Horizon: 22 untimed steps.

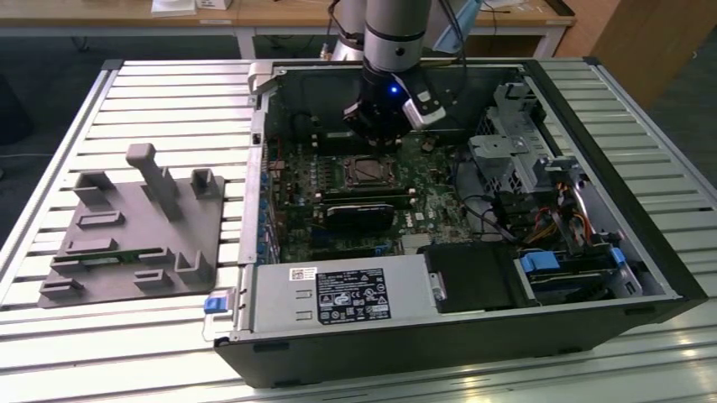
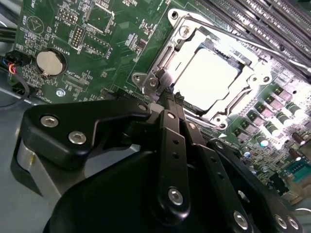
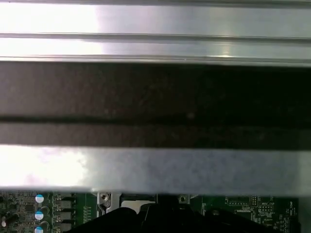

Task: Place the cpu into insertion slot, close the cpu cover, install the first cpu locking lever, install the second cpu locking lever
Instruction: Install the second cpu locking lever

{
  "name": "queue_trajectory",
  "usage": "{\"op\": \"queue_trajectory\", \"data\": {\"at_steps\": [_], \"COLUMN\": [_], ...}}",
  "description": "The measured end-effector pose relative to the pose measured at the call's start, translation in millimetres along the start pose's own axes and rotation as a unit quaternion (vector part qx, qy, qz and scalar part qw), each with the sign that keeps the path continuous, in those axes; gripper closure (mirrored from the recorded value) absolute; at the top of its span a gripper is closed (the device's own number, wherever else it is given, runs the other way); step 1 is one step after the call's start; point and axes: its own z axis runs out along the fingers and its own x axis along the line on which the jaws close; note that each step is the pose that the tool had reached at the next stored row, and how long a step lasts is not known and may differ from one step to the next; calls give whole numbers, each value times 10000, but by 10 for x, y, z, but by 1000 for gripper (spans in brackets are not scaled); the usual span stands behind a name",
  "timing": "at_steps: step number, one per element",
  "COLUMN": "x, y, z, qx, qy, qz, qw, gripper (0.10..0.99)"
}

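Black linkage gripper (image 2: 167,99): fingers pressed together, nothing between them, tips at the edge of the insertion slot (image 2: 206,77), a square silvery-rimmed socket on the green circuit board (image 2: 107,34). Flat square cpu (image 2: 206,80) with glare-white metal top sits in the socket; thin silvery cpu cover (image 2: 250,77) frame lies down around it. Beyond: round coin battery (image 2: 51,62). Exterior view: arm reaches into the open black computer case (image 1: 471,336); grey plastic fixture tray (image 1: 134,227) well apart, toward the exterior view's left.
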Motion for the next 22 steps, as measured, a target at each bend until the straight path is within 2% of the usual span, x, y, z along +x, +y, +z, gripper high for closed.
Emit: {"op": "queue_trajectory", "data": {"at_steps": [9, 13, 16, 20, 22], "x": [0, 0, 0, -1, -1], "y": [-95, -113, -111, -108, -114], "z": [-2, -16, -96, -253, -289], "qx": [-1, 0, -2, -1, -14], "qy": [0, 0, 0, 1, 0], "qz": [0, 0, 0, 0, -1], "qw": [10000, 10000, 10000, 10000, 10000], "gripper": [980, 980, 980, 980, 980]}}
